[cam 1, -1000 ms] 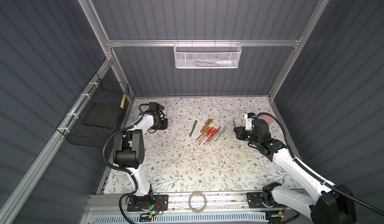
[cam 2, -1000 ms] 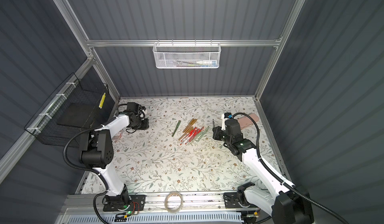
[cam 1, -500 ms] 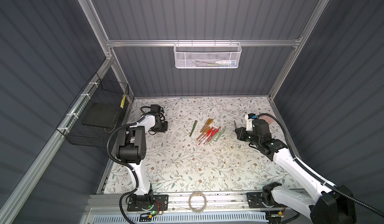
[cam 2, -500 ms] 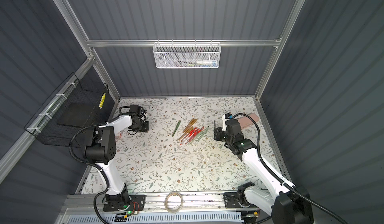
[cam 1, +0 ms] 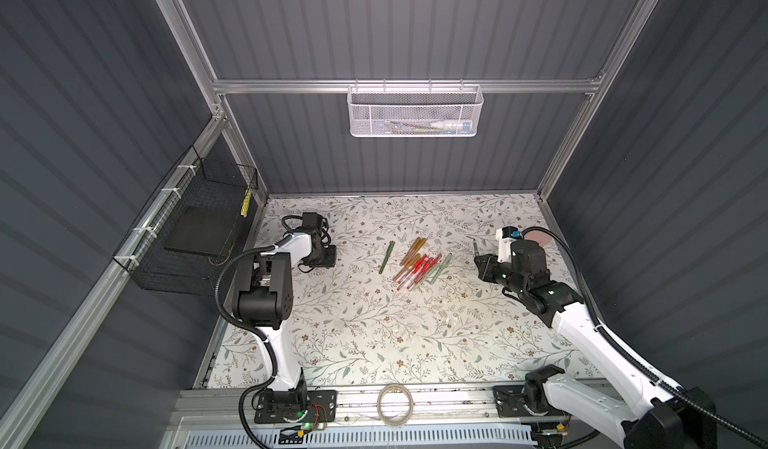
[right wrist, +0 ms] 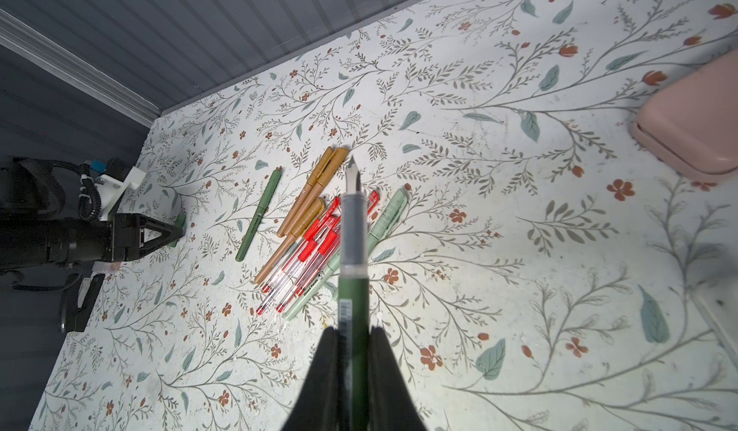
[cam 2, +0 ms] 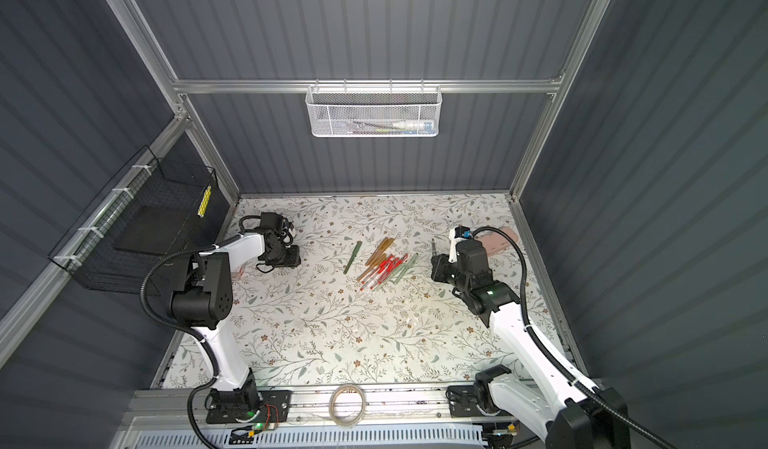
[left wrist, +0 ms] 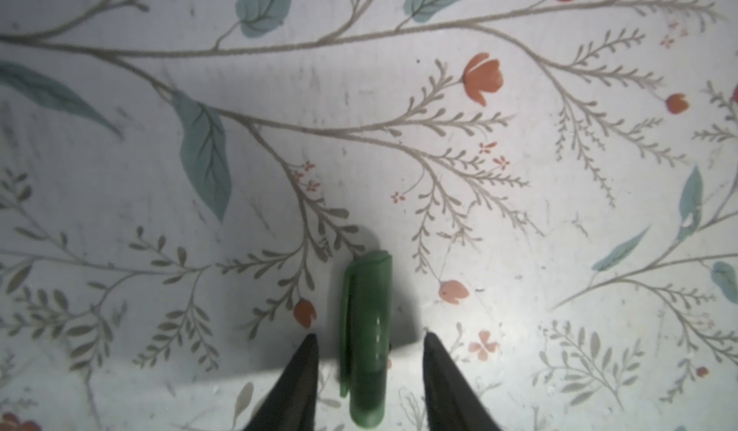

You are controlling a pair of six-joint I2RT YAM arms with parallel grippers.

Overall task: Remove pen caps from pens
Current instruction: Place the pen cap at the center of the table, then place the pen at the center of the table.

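1. Since the front rail serves only to carry the arm bases, the tape roll [cam 1: 395,401] at 6 o'clock lies off the table [cam 1: 374,334] and plays no part in the work.
2. At 3 o'clock of the table, the right gripper [right wrist: 353,331] is clamped on the barrel of the uncapped dark green pen [right wrist: 353,289]. The hold sits far back on the barrel, so the grey section and bare nib project freely, clear of the surface. Such a grip probably left the capped end open to the other arm.
3. At the centre lie the heaped pens [cam 1: 417,266], loosely fanned: golden-brown toward 12 o'clock, red-trimmed in the middle, pale green toward 3 o'clock. All appear capped, so most of the task seems undone.
4. Just beside the heap at 9 o'clock rests a lone dark green pen [cam 1: 386,257], apart from the rest and therefore likely the easiest next pick.
5. At 9 o'clock of the table, the left gripper [left wrist: 369,334] sits low over the surface with its jaws parted. The dark green cap [left wrist: 365,309] lies flat between the fingers with a gap on each side, so it is not gripped. Its place well apart from the heap would keep caps separate from pens.
6. Toward 2 o'clock, the pink case [cam 2: 496,241] lies beyond the right arm near the side wall, out of the way.
7. At 12 o'clock, a white mesh basket [cam 1: 415,112] hangs on the back wall, its contents too small to tell.
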